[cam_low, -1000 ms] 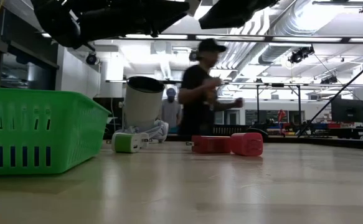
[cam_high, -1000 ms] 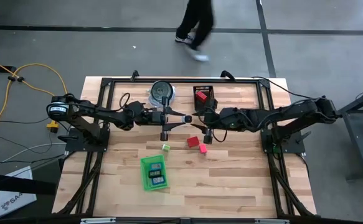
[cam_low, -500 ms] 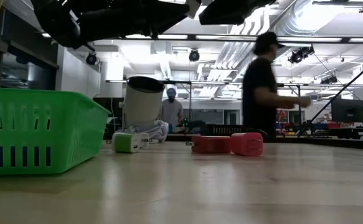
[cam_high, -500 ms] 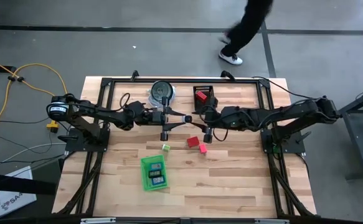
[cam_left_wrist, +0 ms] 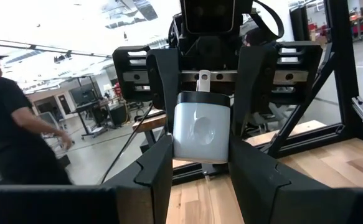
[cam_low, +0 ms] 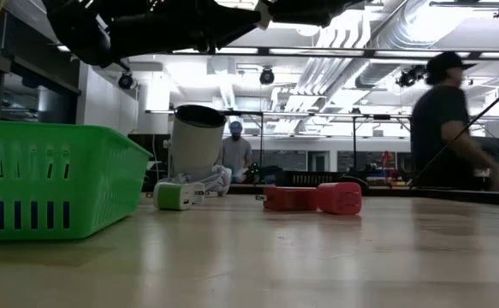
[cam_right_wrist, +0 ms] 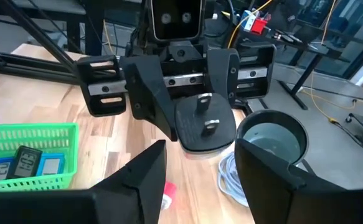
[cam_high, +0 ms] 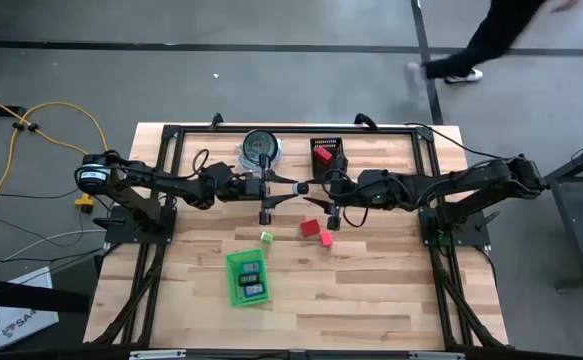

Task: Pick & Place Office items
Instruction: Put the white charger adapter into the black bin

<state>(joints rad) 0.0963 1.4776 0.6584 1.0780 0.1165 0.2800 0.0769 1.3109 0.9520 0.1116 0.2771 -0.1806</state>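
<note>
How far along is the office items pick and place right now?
Done: a few pieces lie in the green tray. In hand: the left gripper holds a white adapter, facing the open right gripper. Left: the red block, pink block and green-white piece on the table.

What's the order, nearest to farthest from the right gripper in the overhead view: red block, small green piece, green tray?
1. The red block, just below the right gripper in the picture.
2. The small green piece, farther off to the picture's left.
3. The green tray, farthest, lower left.
</note>
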